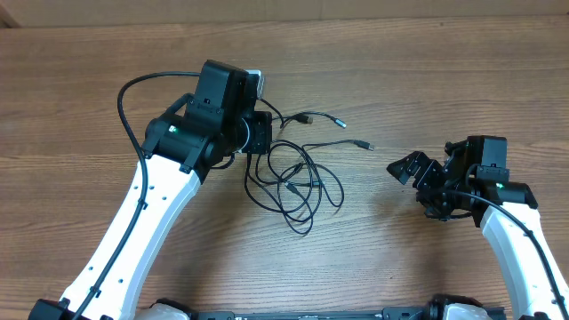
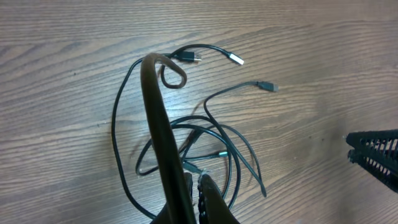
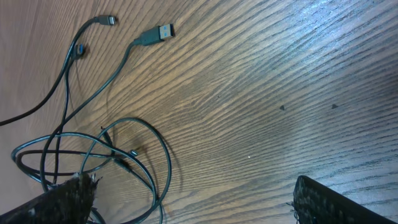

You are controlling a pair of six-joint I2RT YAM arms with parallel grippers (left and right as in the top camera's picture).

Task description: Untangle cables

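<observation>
Cables (image 1: pixel 293 182) lie as one loose black tangle mid-counter (image 1: pixel 444 62). Their loops overlap just under the left end effector (image 2: pixel 198 193), which is clenched high above the heap (strand pinched or not, cannot tell), and the plug ends (image 1: pixel 365 143) fan out toward the right end effector (image 1: pixel 413 169), released, jaws wide, holding nothing. Judged light, limp and a little springy, the cords would likely drag their neighbours if pulled mid-loop, so the best hold looks like a free tail just behind a plug. Bare wood all round and no counter edge near the tangle, so room to draw strands out sideways appears ample.
</observation>
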